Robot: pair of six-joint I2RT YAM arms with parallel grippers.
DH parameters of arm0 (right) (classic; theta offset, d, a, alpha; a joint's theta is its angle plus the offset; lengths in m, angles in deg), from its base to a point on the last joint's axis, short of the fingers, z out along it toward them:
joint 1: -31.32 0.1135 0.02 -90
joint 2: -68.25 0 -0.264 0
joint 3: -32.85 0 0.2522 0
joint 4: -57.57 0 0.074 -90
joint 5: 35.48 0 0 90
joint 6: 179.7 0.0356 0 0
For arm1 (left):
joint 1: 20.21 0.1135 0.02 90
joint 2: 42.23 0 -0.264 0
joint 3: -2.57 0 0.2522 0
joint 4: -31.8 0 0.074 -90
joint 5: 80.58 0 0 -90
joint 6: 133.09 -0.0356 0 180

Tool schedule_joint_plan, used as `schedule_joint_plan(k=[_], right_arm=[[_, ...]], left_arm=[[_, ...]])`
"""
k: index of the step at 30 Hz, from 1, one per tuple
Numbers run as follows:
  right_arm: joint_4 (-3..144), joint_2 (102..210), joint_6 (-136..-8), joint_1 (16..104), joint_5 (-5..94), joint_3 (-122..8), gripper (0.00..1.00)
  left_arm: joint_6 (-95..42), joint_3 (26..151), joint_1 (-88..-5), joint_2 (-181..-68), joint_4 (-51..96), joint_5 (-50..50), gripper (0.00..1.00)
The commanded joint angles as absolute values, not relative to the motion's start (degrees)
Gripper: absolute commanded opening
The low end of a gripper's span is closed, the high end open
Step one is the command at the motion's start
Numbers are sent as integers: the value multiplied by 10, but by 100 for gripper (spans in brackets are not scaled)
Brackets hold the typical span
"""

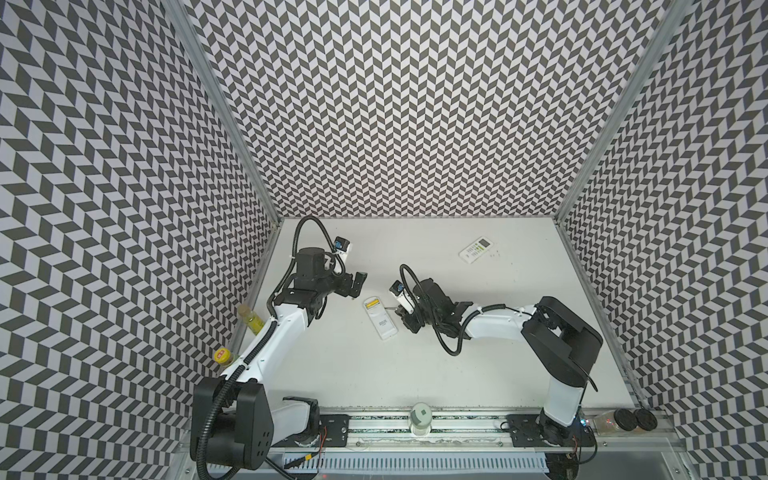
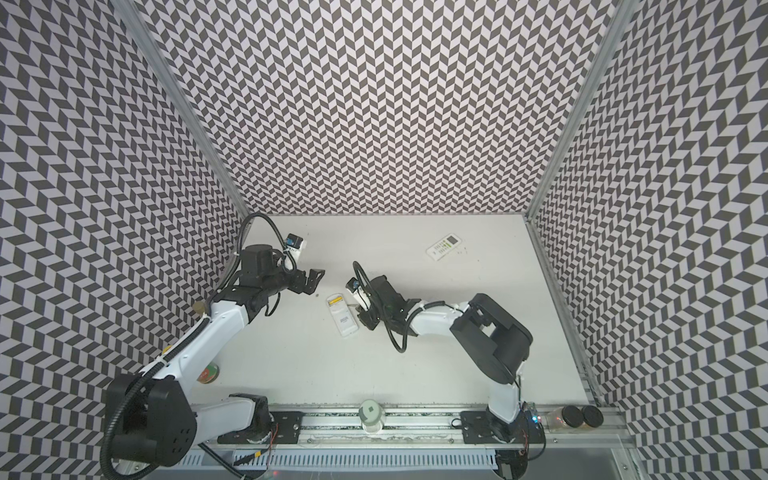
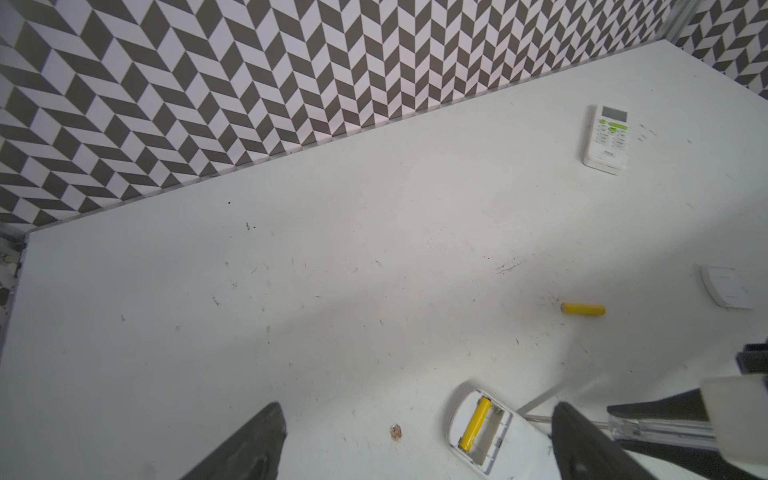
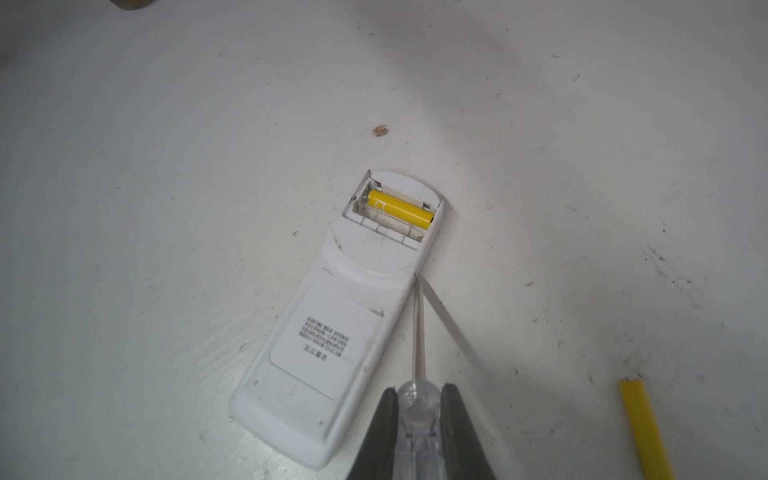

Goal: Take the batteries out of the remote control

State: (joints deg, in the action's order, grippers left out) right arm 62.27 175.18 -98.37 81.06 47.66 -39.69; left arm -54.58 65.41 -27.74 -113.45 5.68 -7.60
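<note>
Remote control (image 1: 380, 318) lies face down at mid-table, with its battery bay open at the far end. One yellow battery (image 4: 401, 209) sits in the bay and the slot beside it is empty. A second yellow battery (image 3: 583, 309) lies loose on the table near the remote. We see no black cells.

Right gripper (image 4: 419, 392) is clamped on the clear handle of the screwdriver (image 4: 419, 332). The tip touches the remote's right long edge, just short of the bay.

Left gripper (image 1: 357, 284) hangs just to the left of the remote with its jaws wide and nothing in them.

A second remote (image 1: 478, 249) rests face up, far right.

We judge the job half done on this remote, with the step in hand being to lever out the last cell. Next, the tip must go into the bay and under one end of the battery to pry it up. The left gripper should steady the casing so it doesn't skid.
</note>
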Motion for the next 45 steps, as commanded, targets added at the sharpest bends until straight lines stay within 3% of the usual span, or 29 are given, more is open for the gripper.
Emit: schedule_joint_plan(k=[1,14,20,30,37,45], right_arm=[[596,1772,-1010,828,429,-424,0],[609,1739,-1052,845,429,-422,0],[596,1643,-1031,831,446,-342,0],[591,1463,-977,799,474,-185,0],[610,1361,-965,768,476,-118,0],[619,1315,-959,738,455,-87,0]], left_arm=[[-588,661,-280,-1131,37,-127,100],[-785,651,-294,-1137,-51,-229,100],[-931,643,-329,-1157,-123,-172,100],[-988,622,-337,-1202,-130,-71,100],[-1059,605,-344,-1209,-184,-67,100],[-1094,603,-347,-1236,-212,-49,100]])
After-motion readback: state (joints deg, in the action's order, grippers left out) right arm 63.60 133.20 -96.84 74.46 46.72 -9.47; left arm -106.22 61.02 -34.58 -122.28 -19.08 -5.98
